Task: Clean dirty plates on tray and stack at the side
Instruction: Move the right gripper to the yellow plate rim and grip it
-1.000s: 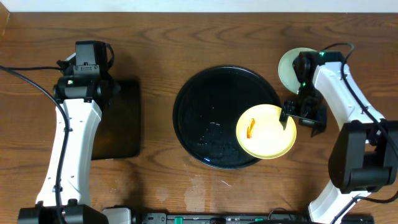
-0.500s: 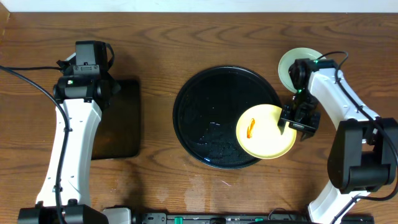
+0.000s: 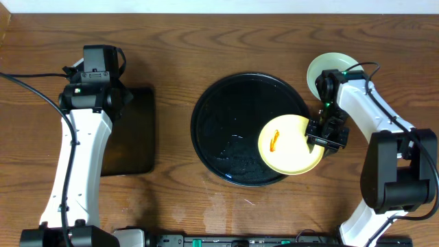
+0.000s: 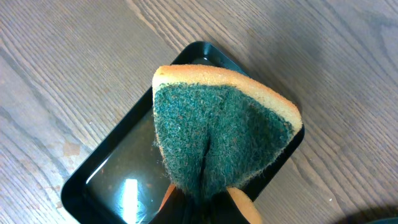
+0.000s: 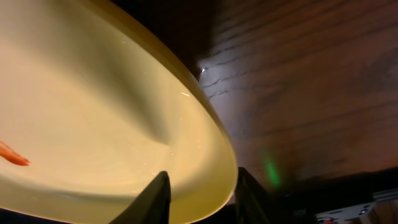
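The pale yellow plate point(image 3: 288, 145) with an orange smear lies tilted over the right rim of the round black tray point(image 3: 226, 130). It fills the left half or so of the right wrist view point(image 5: 106, 118). My right gripper point(image 3: 318, 137) is closing on its right rim point(image 5: 202, 196). A pale mint plate point(image 3: 321, 67) sits on the table at the back right, partly under my right arm; a second mint plate is not visible. My left gripper point(image 4: 205, 202) is shut on a green and yellow sponge point(image 4: 217, 137), above the small rectangular black tray point(image 4: 112, 180).
The rectangular black tray point(image 3: 134, 130) lies at the left, beside my left arm. The round tray's bottom is wet and glossy. Bare wooden table surrounds both trays.
My right gripper and the yellow plate have shifted slightly left, further over the round tray. The left arm has not moved.
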